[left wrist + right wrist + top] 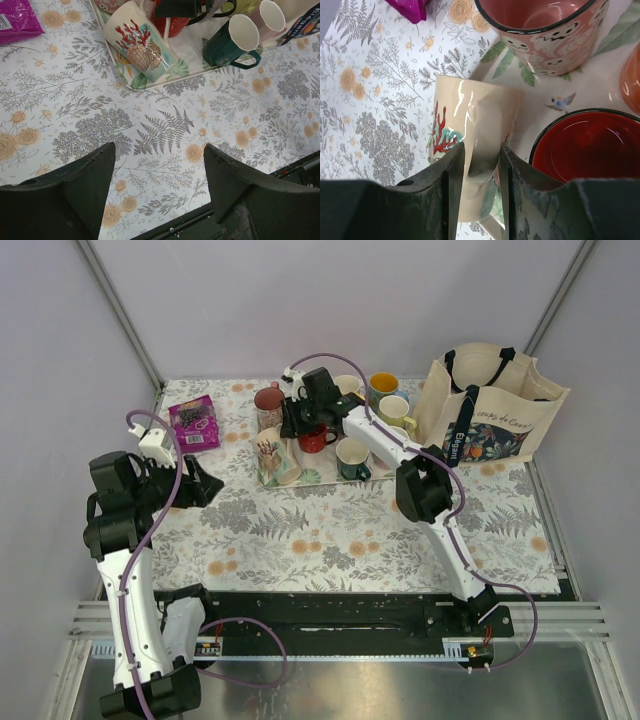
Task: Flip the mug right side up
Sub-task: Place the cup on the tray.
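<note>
A cream mug (470,110) printed with red coral and a shell (275,457) (140,45) lies on its side at the tray's near left corner, the only tipped-over mug I see. My right gripper (481,146) (292,425) is part open around its handle from above, one finger on each side. A salmon-orange curved side (632,75) shows at the right edge of the right wrist view. It may be the salmon-pink mug, but it is cut off and I cannot tell which way up it is. My left gripper (160,147) (205,485) hangs open over the tablecloth, holding nothing.
The tray (150,86) also holds a pink ghost-print mug (545,35), a red mug (585,145), a dark green mug (352,458) and pale mugs behind. A purple packet (194,422) lies at the back left. A tote bag (490,410) stands at the back right.
</note>
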